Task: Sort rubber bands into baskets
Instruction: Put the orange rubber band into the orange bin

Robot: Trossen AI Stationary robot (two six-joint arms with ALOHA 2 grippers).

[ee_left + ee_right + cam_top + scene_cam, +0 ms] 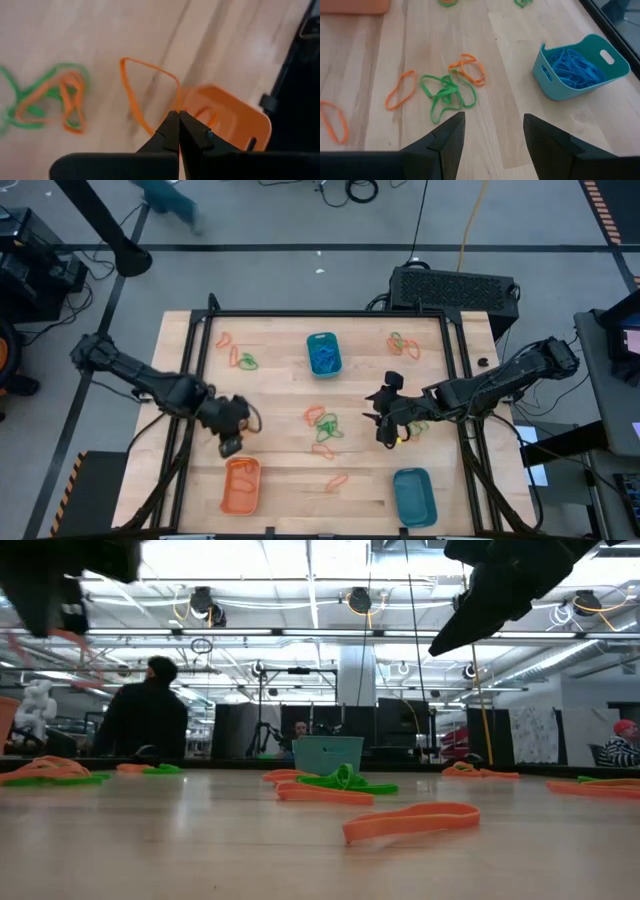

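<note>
Our left gripper (pixel 178 116) pinching an orange rubber band (pixel 137 92) above the orange basket (pixel 235 117) (right gripper (pixel 492 125) part open).

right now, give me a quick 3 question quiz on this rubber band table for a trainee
1. True or false: the left gripper is shut on an orange rubber band.
2. Which basket already holds blue bands? A) the orange basket B) the teal basket at the far middle C) the teal basket at the near right
3. Fill in: the right gripper hangs with its jaws ____ above the table.

Key: 1 true; 2 B; 3 open.
</note>
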